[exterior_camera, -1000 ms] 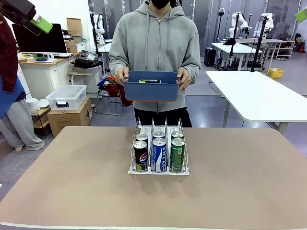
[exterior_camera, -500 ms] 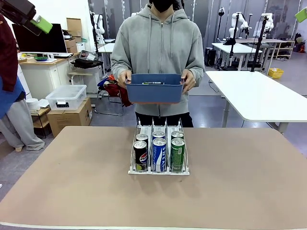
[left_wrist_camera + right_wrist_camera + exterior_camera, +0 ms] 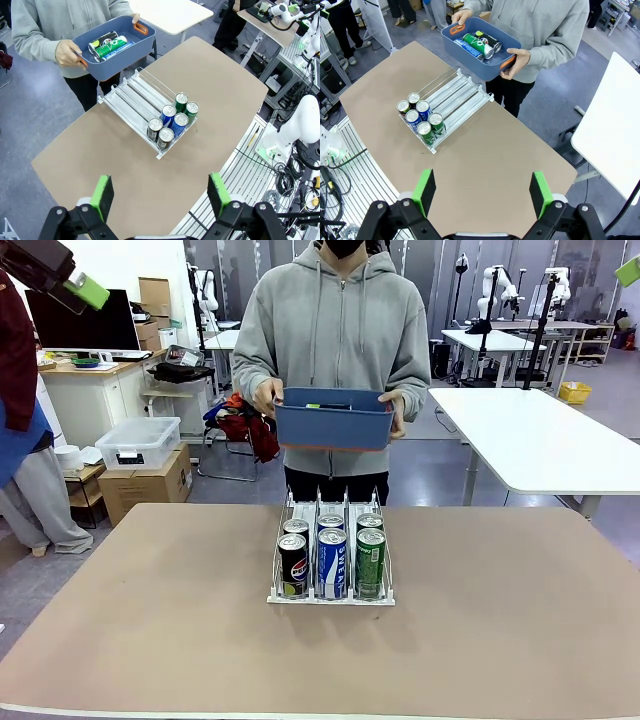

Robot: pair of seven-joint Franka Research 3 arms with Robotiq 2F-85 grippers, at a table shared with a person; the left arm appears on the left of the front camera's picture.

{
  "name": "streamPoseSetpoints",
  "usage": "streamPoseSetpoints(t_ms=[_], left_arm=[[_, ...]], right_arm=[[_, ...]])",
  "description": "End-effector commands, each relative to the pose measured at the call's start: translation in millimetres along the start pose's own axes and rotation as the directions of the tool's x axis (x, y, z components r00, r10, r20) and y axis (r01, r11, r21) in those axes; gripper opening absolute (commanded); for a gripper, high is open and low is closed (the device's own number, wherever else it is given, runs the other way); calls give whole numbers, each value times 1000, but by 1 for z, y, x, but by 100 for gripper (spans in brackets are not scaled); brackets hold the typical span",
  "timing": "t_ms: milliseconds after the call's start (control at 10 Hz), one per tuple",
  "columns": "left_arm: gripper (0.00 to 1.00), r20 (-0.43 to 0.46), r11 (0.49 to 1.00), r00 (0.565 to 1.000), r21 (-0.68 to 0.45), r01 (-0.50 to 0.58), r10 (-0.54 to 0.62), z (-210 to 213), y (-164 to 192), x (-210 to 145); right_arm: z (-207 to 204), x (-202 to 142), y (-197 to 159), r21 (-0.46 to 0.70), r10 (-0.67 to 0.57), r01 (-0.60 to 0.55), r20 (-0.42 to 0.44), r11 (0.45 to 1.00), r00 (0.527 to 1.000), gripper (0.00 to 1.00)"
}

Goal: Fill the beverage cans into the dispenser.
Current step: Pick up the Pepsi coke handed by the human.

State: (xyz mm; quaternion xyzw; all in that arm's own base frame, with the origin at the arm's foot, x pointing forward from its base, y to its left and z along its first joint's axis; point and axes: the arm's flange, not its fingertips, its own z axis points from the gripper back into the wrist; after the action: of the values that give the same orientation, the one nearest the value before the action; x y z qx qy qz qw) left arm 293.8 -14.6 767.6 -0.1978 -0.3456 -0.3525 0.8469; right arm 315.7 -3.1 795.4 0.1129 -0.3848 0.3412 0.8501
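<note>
The clear dispenser stands mid-table with several beverage cans at its near end: a black Pepsi, a blue-and-white one and a green one in front. Across the table a person holds a blue bin in both hands, just beyond the dispenser's far end. More cans lie inside the bin. My left gripper hangs open high above the table, with nothing between its pads. My right gripper is likewise open and high up. The dispenser's far lanes are bare.
The brown table has bare room to the left, right and front of the dispenser. A white table stands at the back right. At the back left are a clear storage box on a carton and another person.
The person has shifted the blue bin a little to the right and tipped it slightly. Neither gripper has moved, and the cans in the dispenser stand as before.
</note>
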Motion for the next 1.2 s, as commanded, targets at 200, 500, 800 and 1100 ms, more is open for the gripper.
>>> streamPoseSetpoints(t_ms=[200, 500, 800, 1100], left_arm=[[100, -1, 1000, 1000, -15, -2, 2, 1, 1, -1], [100, -1, 1000, 1000, -15, -2, 2, 1, 1, -1], [100, -1, 1000, 1000, -15, -2, 2, 1, 1, -1], [100, -1, 1000, 1000, -15, -2, 2, 1, 1, -1]], right_arm=[[0, -1, 0, 7, -1, 1, -2, 1000, 1000, 100], [0, -1, 0, 7, -1, 1, -2, 1000, 1000, 100], [0, -1, 0, 7, -1, 1, -2, 1000, 1000, 100], [0, -1, 0, 7, -1, 1, -2, 1000, 1000, 100]])
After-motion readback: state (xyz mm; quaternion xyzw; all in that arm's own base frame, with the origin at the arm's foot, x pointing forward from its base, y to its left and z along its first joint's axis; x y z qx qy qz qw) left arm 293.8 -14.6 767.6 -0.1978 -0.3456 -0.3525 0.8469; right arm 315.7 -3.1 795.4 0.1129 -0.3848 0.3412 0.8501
